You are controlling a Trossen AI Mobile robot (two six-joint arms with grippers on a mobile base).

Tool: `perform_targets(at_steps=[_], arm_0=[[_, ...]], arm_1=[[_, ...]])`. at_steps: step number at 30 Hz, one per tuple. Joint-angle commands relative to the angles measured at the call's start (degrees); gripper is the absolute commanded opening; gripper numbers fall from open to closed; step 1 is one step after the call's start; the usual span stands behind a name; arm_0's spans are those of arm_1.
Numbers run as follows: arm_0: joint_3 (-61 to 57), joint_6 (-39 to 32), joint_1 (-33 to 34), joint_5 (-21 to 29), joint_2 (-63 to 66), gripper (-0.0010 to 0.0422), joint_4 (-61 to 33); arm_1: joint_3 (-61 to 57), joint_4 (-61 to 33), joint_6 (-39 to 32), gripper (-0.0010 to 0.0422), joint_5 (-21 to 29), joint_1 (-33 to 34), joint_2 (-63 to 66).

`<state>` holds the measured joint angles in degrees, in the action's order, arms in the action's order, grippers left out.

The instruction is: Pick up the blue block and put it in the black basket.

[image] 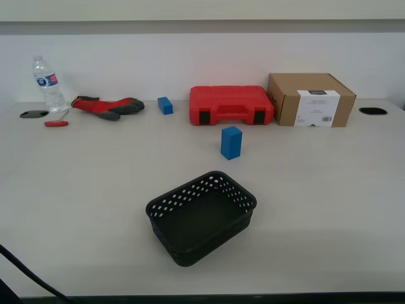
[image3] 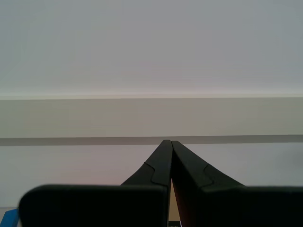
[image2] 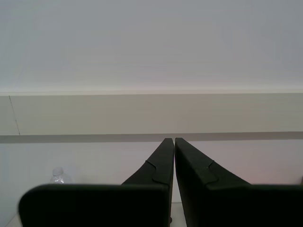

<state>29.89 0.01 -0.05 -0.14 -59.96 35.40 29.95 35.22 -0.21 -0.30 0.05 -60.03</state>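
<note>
Both grippers are closed on nothing: my first gripper (image2: 170,140) shows its two black fingers pressed tip to tip against a bare wall, and my second gripper (image3: 167,141) looks the same, jaws meeting at a point with nothing between them. Neither arm appears in the exterior view.

Going from the exterior view's left along the far edge of the table (image: 76,190): a clear water bottle (image: 48,84) stands upright, with a small red-handled tool (image: 56,123) lying just in front of it. Next lies a red and dark glove (image: 109,106). To its right sits a small blue cube (image: 165,105), then the closed red tool case (image: 231,105), and just beside that a brown cardboard box (image: 311,99) with a white label.

Nearer than the case, about mid-table, the blue block (image: 231,142) stands upright on its own, apart from everything else. Nearer still, and slightly to the left of the block, the black basket (image: 166,205) sits turned at an angle, with nothing inside it.
</note>
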Motion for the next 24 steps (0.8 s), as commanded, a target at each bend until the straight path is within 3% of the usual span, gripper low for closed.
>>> perform_targets(at_steps=[1, 22, 24], arm_0=[[0.1, 0.0, 0.0, 0.0, 0.0, 0.0, 0.1], [0.1, 0.0, 0.0, 0.0, 0.0, 0.0, 0.1], [0.1, 0.0, 0.0, 0.0, 0.0, 0.0, 0.1]], arm_1=[[0.0, 0.2, 0.0, 0.0, 0.1, 0.0, 0.0], [0.1, 0.5, 0.8, 0.0, 0.2, 0.0, 0.0], [0.1, 0.5, 0.7, 0.0, 2.6, 0.0, -0.5]])
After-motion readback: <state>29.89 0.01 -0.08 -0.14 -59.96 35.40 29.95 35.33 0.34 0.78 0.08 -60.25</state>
